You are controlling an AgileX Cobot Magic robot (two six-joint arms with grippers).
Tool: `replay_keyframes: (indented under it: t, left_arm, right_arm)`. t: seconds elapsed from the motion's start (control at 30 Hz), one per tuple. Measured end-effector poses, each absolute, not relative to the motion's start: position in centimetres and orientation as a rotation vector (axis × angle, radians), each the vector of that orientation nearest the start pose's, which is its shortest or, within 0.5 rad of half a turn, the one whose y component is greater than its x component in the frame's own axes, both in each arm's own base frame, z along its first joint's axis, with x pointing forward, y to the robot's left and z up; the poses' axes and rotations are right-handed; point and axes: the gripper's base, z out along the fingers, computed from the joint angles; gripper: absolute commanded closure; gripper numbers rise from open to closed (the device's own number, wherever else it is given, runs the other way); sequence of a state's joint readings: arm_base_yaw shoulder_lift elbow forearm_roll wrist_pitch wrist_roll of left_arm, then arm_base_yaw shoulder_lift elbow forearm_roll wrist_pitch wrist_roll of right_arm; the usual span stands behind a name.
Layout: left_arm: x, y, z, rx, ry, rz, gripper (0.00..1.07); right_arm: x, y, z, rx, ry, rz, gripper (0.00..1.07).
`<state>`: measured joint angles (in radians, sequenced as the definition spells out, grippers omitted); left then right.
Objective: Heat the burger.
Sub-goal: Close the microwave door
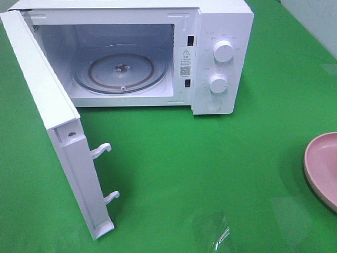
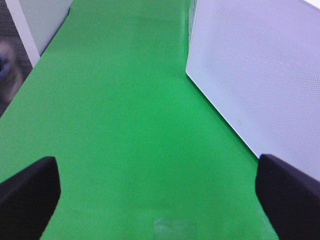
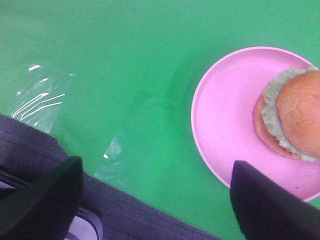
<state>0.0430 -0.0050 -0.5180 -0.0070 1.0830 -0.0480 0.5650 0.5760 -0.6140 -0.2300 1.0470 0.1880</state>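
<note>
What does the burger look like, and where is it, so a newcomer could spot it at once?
Start at the white microwave with its door open, then go right across the green table to the pink plate at the edge. The burger sits on that plate, off-centre: a brown domed bun over frilly green lettuce, the only food in sight.

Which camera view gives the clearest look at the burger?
The right wrist view: the burger sits on the pink plate, bun and lettuce visible, though the frame edge cuts it off. The exterior high view shows only part of the plate at its right edge, no burger. The left wrist view shows neither.
</note>
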Motion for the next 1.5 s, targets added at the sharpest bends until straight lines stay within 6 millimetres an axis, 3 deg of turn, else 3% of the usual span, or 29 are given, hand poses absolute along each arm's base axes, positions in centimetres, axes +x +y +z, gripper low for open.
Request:
replay_keyframes:
  t: [0.23,0.33,0.47,0.83,0.97,1.5]
  left_arm:
    - [-0.9,-0.1,28.0,-0.092,2.042,-0.012,0.09]
    - [-0.9,-0.1,28.0,-0.092,2.042,-0.012,0.09]
    - [-0.9,-0.1,28.0,-0.092,2.042,-0.012,0.09]
    - [-0.9,-0.1,28.0,-0.092,2.042,-0.012,0.09]
    - [-0.9,-0.1,28.0,-0.092,2.042,-0.012,0.09]
    - [-0.9,-0.1,28.0,-0.092,2.042,-0.012,0.09]
  right_arm:
    - [4.9,0.8,29.0,-0.418,2.284,0.078,0.31]
    - [4.6,0.6,28.9,-0.394,2.278,0.074,0.31]
    - [2.8,-0.7,28.5,-0.235,2.195,0.024,0.31]
    - [-0.3,-1.2,29.2,0.002,1.919,0.006,0.31]
    - [-0.1,-1.0,28.4,0.031,1.947,0.0,0.31]
    - [-0.1,-1.0,28.3,0.033,1.949,0.001,0.32]
